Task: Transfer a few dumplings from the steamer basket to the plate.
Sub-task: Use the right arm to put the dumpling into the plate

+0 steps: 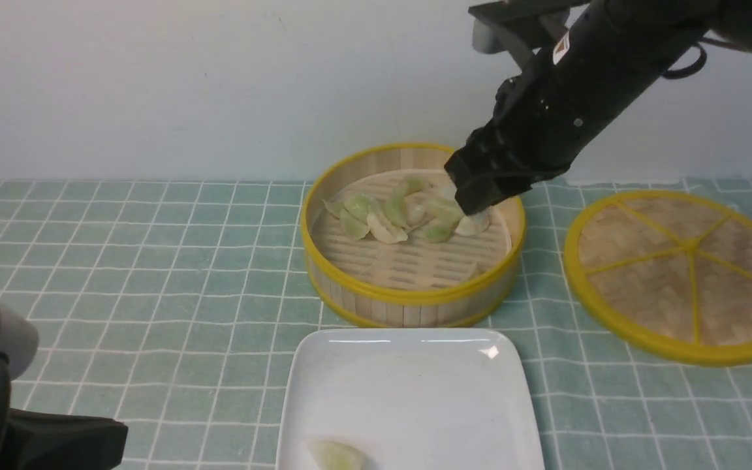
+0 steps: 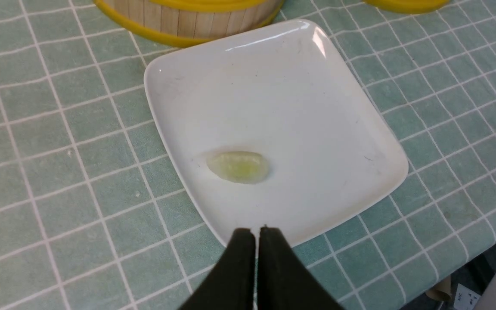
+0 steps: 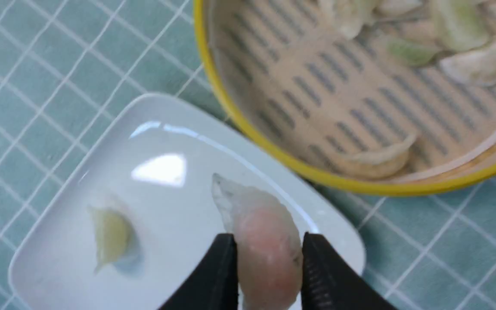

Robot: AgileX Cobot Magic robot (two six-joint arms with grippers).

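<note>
The steamer basket (image 1: 408, 297) stands mid-table with several pale green dumplings (image 1: 386, 215) heaped toward its back. My right gripper (image 1: 477, 202) hangs over the basket's back right part. In the right wrist view it (image 3: 268, 241) is shut on a pinkish dumpling (image 3: 261, 224), pinched between both fingers and lifted off the slats. One more dumpling (image 3: 377, 161) lies against the basket's near wall. The white plate (image 1: 408, 391) sits in front of the basket, and one green dumpling (image 2: 238, 166) lies on it. High over the plate's near edge, my left gripper (image 2: 254, 232) is shut and holds nothing.
The flat woven lid (image 1: 683, 274) with yellow rim lies right of the basket. A green checked cloth (image 1: 154, 274) covers the table. My left gripper (image 1: 23, 437) shows at the front left corner. The table's edge (image 2: 489, 254) drops off near the plate.
</note>
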